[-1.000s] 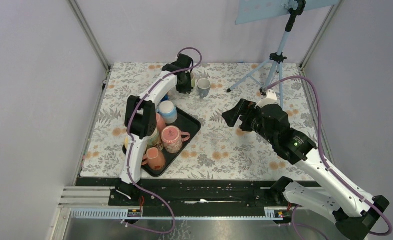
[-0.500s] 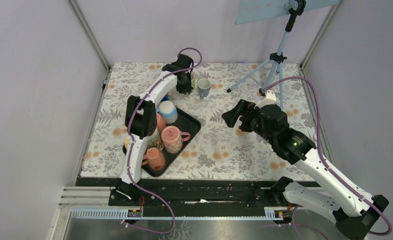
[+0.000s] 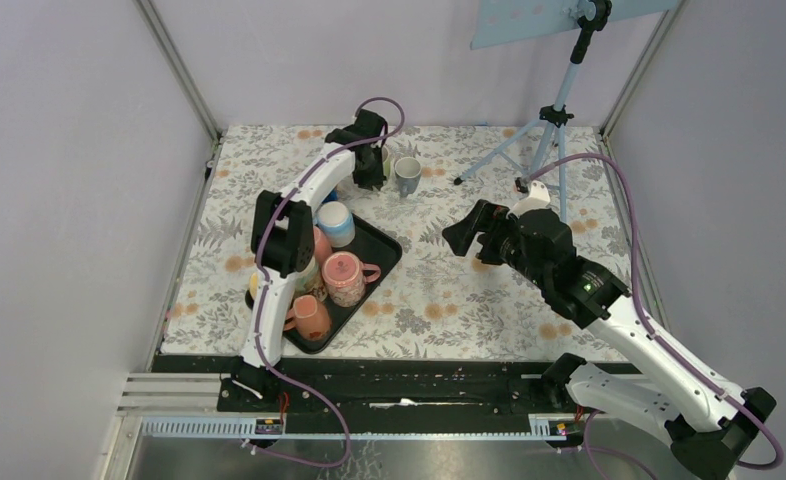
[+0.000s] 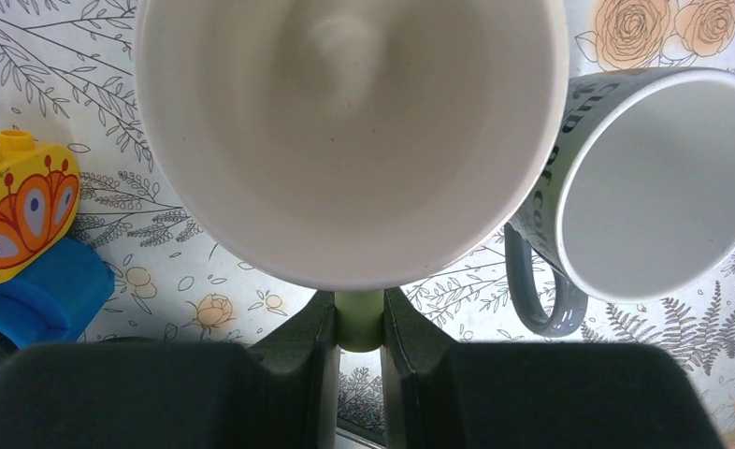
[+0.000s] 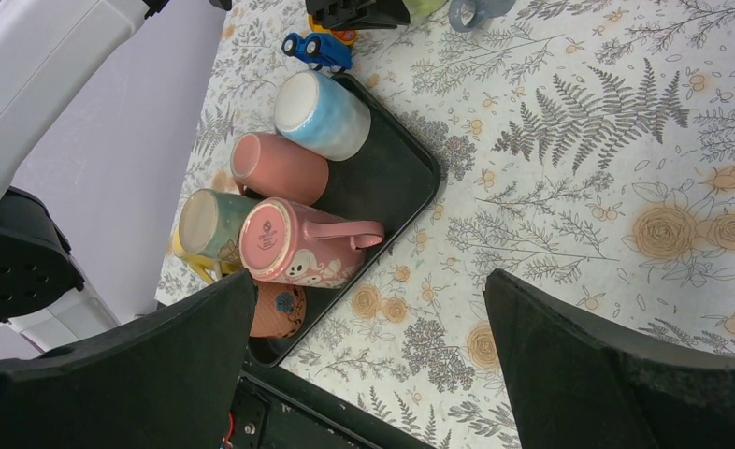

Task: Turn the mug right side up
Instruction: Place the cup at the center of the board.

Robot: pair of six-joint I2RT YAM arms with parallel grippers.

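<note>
Left gripper [image 4: 359,323] first: jaws drawn close, pinched on the green handle [image 4: 359,318] of the mug [image 4: 350,140], no gap showing between pads and handle. Held by the handle for good reason, surely: leaves the body free to swing round and keeps the fingers out of the bowl. Looking from the wrist straight into the pale inside, mouth toward the camera, so probably upright or close to it. Resting on the surface [image 3: 449,300] or hanging just above? Impossible to tell.

Sitting near the back of the surface, just beside a grey mug [image 4: 654,178] standing mouth up. Rims overlapping in the wrist view; touching or not, can't say. Brought there, at a guess, to stand with the finished one, away from the tray [image 3: 387,262]. Worth minding that neighbour on release.

Right gripper [image 3: 464,235] spread wide, clamped on nothing, hovering mid-surface and facing the tray. Waiting well clear, by the look of it.

Down in the tray, more mugs with bottoms showing: one blue [image 5: 322,114], one pink [image 5: 298,245], others crowded alongside. Past the tray, a blue toy car [image 5: 317,49], close to the held mug.

Underneath, a cloth printed with ferns and roses, lying flat. Round about, plain pale walls [image 3: 69,200], metal posts in the corners, a tripod [image 3: 544,130] at far right.
</note>
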